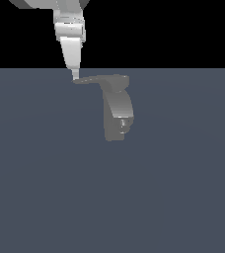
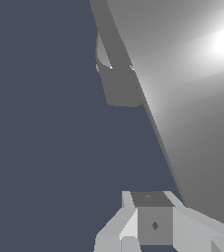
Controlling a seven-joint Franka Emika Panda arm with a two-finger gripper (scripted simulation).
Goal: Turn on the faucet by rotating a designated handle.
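Slate-blue worktop (image 1: 45, 197) fills your exterior view below a black backdrop, bare in the foreground as far as you can see. Moving back from there, you reach the faucet (image 1: 115, 116), a grey curved body standing upright near the middle, with its small dark nozzle low on the front. From its top the handle (image 1: 92, 79) juts toward the exterior view's left, thinning to a point. At that tip, farthest back, the pincer (image 1: 75, 75) comes down from above, its fingertip touching or just beside the lever's end; you cannot tell which.

Whether the pincer is released or clenched you cannot tell: the exterior view shows only one narrow fingertip, and the wrist view shows finger bases close together with a broad glaring grey surface crowding the frame.

Your risk, as a judgement: contact sits at the very tip, where the lever is thinnest. Push sideways and the fingertip may slide off the point, leaving the handle barely turned. Press downward instead and you load the lever without rotating it. Because the handle's end follows an arc, a straight push would likely lose contact partway.
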